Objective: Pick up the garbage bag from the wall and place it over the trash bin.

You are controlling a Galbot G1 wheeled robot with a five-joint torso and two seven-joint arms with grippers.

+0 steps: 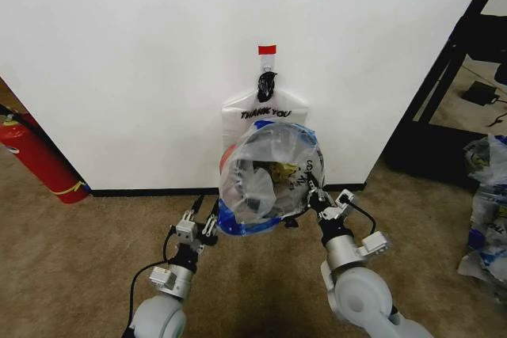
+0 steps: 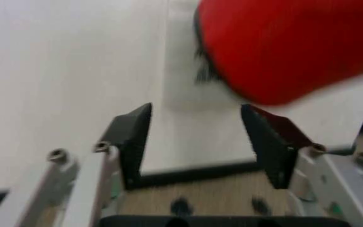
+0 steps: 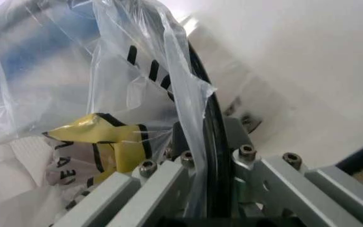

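Garbage bag (image 1: pixel 269 170): thin translucent white plastic, crumpled and glossy, with yellow, black and blue print; it lies stretched over the round mouth of the trash bin (image 1: pixel 227 157), a black-rimmed bin with a red body, which is tilted with its opening toward the camera. A second flat bag (image 1: pixel 265 111) printed "THANK YOU" hangs behind it from a small hook (image 1: pixel 267 63) under a red tape strip (image 1: pixel 267 49) on the wall (image 1: pixel 158 53), plain matt white with a black baseboard. Right gripper (image 1: pixel 314 193): grey metal links with hex screws, fingers closed down on the bin's black rim with the bag film pinched between them. Left gripper (image 1: pixel 207 219): black wedge-shaped fingers (image 2: pixel 134 137) spread well apart with nothing between them; the bin's red side sits just beyond the fingertips, the bag's blue edge near them. Floor: short-pile tan carpet (image 1: pixel 71 259). To the left, a red fire extinguisher (image 1: pixel 36 156) leans by the wall; to the right, a black frame (image 1: pixel 451 61) and more crumpled bags (image 1: pixel 487 211) lie on the carpet.
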